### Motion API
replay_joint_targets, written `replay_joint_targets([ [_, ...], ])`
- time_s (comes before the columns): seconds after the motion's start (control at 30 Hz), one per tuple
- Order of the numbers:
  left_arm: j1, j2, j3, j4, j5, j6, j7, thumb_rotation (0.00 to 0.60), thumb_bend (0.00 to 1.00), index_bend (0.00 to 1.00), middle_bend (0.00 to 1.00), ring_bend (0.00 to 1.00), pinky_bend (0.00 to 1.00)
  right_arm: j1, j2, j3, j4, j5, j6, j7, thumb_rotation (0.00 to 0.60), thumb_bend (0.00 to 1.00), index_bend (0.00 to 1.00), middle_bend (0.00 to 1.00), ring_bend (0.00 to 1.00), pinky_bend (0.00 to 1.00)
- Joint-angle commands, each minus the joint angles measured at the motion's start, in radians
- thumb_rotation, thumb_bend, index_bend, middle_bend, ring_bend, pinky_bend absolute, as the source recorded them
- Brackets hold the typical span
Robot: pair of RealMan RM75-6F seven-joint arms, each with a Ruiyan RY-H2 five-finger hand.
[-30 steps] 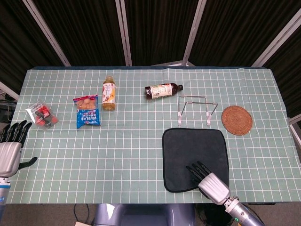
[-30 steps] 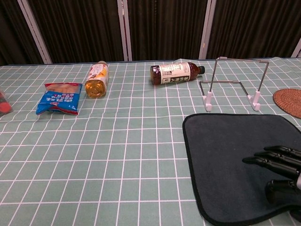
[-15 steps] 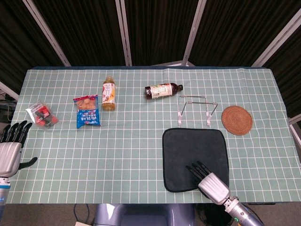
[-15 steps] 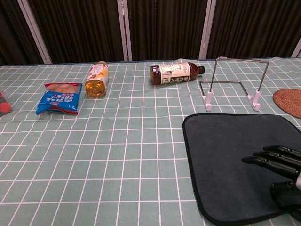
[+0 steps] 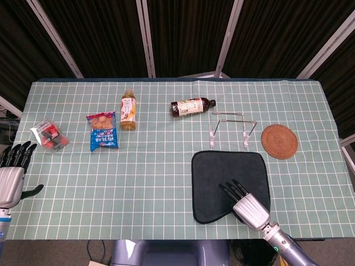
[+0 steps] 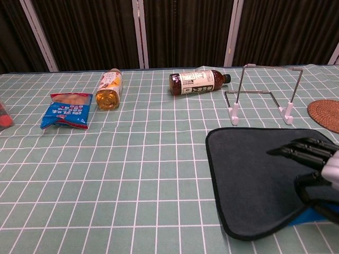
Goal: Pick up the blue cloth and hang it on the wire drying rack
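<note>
Since previous frames: right hand (image 5: 248, 203) moved up/forward over blue cloth (image 5: 224, 177); near right corner of cloth now lifted, outline no longer square, brighter blue underside showing in chest view. Fingers (image 6: 296, 151) extended, close together; whether they hold cloth, cannot tell. Cloth dark, soft, rounded corners, on worktop (image 5: 161, 183) just in front of wire drying rack (image 5: 232, 128). Left hand (image 5: 12, 176) unchanged, fingers apart, holding nothing.

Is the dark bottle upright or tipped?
Tipped. The dark bottle lies on its side on the table, cap toward the wire rack.
</note>
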Motion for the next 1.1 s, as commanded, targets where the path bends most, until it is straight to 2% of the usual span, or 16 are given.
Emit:
replay_joint_targets([
  [0.03, 0.000, 0.001, -0.001, 0.002, -0.003, -0.002, -0.004, 0.600, 0.00, 0.00, 0.00, 0.00, 0.00, 0.049, 0.023, 0.061, -0.049, 0.071, -0.074, -0.028, 0.600, 0.42, 0.62, 0.02, 0.00, 0.00],
  [0.4, -0.004, 0.002, -0.007, 0.011, -0.021, -0.012, -0.009, 0.600, 0.00, 0.00, 0.00, 0.00, 0.00, 0.126, 0.013, 0.161, -0.074, 0.239, -0.236, -0.075, 0.600, 0.42, 0.64, 0.04, 0.00, 0.00],
  [0.73, -0.014, -0.002, -0.016, 0.025, -0.055, -0.036, -0.008, 0.600, 0.00, 0.00, 0.00, 0.00, 0.00, 0.224, -0.051, 0.263, -0.021, 0.373, -0.357, -0.193, 0.600, 0.42, 0.65, 0.06, 0.00, 0.00],
  [1.1, -0.023, -0.005, -0.022, 0.036, -0.077, -0.056, -0.009, 0.600, 0.00, 0.00, 0.00, 0.00, 0.00, 0.271, -0.081, 0.321, 0.022, 0.501, -0.391, -0.220, 0.600, 0.42, 0.66, 0.07, 0.00, 0.00],
])
